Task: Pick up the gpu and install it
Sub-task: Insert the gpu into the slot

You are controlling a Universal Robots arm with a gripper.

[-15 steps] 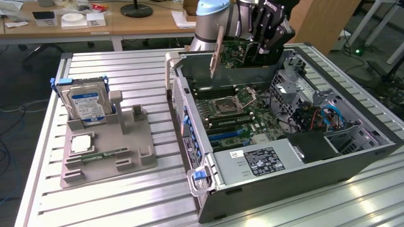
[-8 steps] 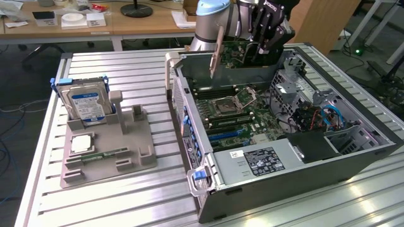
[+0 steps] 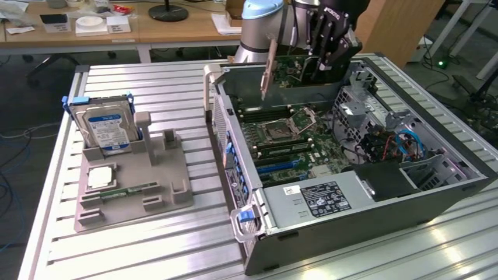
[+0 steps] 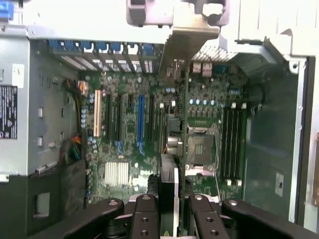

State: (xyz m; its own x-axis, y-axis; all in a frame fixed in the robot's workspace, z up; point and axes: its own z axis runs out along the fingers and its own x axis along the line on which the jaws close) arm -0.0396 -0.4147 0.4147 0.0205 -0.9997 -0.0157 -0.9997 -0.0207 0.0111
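The gpu (image 3: 298, 69), a green circuit-board card, hangs on edge above the far end of the open computer case (image 3: 365, 224). Its pale metal bracket strip (image 3: 267, 70) points toward the exterior view's left. My gripper (image 3: 328, 57) is shut on the card's upper edge, black fingers on either face. In the wrist view the gpu (image 4: 173, 149) appears edge-on between my fingers (image 4: 144, 211), its bracket (image 4: 187, 47) reaching toward the case's rear wall. The card hovers over the motherboard (image 4: 209, 94), beside the blue expansion slot (image 4: 140, 119), apart from the board.
A grey fixture tray (image 3: 144, 204) on the slatted table holds a silver hard drive with blue label (image 3: 109, 129), a narrow memory stick (image 3: 128, 189) and a small white square part (image 3: 101, 177). Inside the case are a power supply (image 3: 319, 198) and drive cage cables (image 3: 393, 146). A desk stands behind.
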